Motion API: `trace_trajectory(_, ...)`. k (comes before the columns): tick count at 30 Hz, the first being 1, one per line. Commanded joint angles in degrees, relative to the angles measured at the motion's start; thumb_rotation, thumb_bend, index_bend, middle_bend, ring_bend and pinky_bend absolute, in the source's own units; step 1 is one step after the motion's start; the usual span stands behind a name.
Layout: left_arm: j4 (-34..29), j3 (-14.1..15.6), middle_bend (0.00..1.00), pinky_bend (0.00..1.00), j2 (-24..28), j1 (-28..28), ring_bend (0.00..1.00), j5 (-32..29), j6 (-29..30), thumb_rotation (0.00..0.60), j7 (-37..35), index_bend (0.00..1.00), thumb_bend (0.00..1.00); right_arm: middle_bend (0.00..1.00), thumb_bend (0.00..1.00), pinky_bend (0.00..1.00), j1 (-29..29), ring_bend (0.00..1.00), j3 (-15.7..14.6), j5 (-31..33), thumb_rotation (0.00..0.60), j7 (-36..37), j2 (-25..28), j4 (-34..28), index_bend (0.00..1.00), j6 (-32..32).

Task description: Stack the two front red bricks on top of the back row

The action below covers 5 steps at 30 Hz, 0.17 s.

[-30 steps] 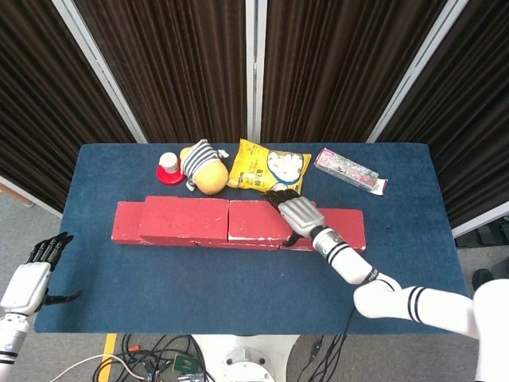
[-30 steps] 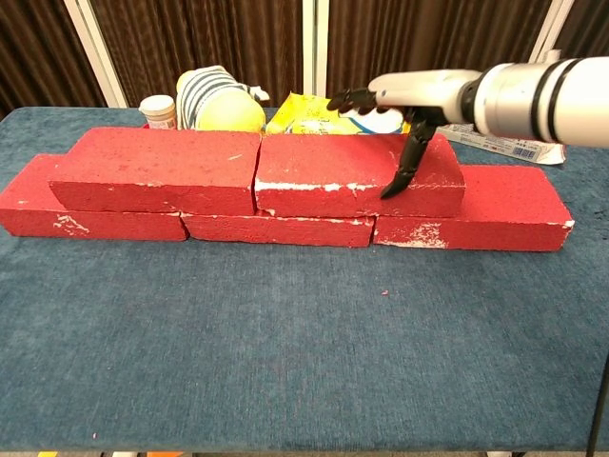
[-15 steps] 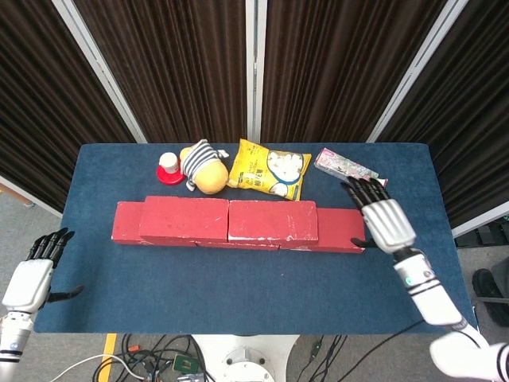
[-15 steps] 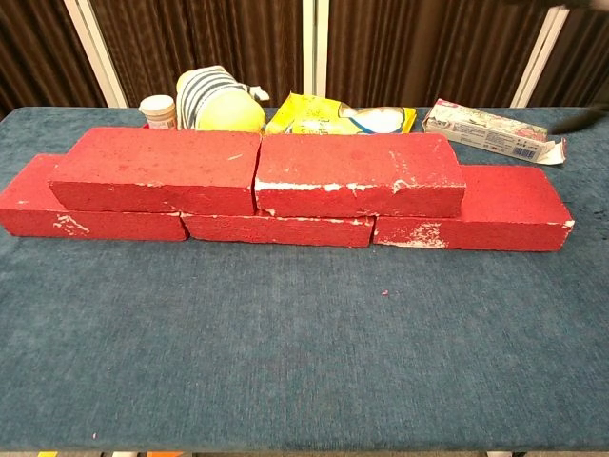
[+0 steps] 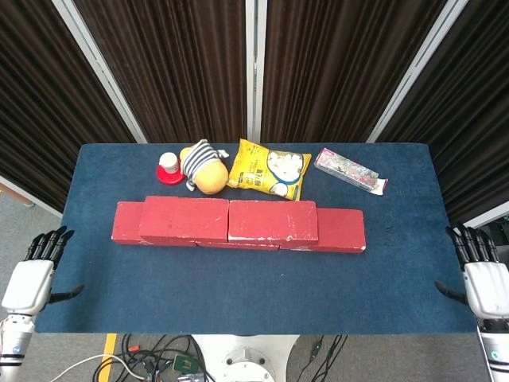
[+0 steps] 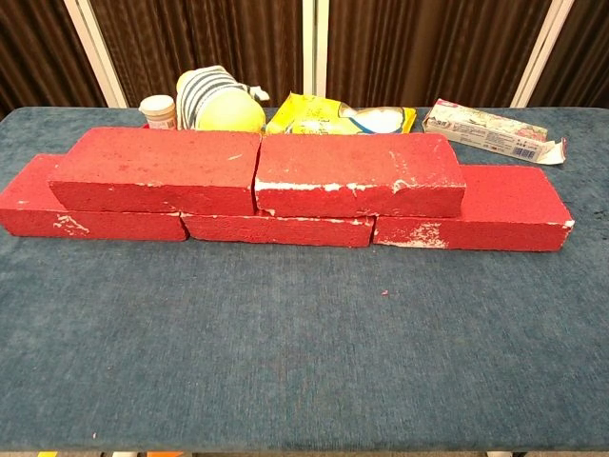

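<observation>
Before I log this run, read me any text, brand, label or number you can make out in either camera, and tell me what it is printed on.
None can be read.
Yellow snack bag: there is printing on it, too blurred to read.
Long flat box: fine print on its side, too small to read.
Small jar: no legible label.
Red bricks: only white scuffs, no lettering.
Striped plush toy: no text.

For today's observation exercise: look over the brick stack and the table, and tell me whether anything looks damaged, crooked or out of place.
The red bricks are chipped: white patches show along the front edges of the right top brick and the right bottom brick. The stack itself sits level, with the two top bricks end to end. Nothing is spilled. Both hands, left hand and right hand, hang open off the table's ends.
</observation>
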Motion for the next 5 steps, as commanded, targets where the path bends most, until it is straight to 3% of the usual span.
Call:
trace_trajectory(1,-0.6,-0.2,0.0,0.0,-0.5,0.4,0.0,0.1,0.9,0.6,1.7,0.03,0.09,0.0,0.0,0.0,-5.1,0.0,-0.5,-1.0,0.6,5.4,-3.9,6.6,0.0,3.0)
trace_trajectory(5,-0.8,-0.2,0.0,0.0,-0.7,0.3,0.0,0.4,1.0,0.6,2.1,0.03,0.09,0.0,0.0,0.0,-6.8,0.0,-0.1,-1.3,0.6,8.0,-5.6,9.9,0.0,2.9)
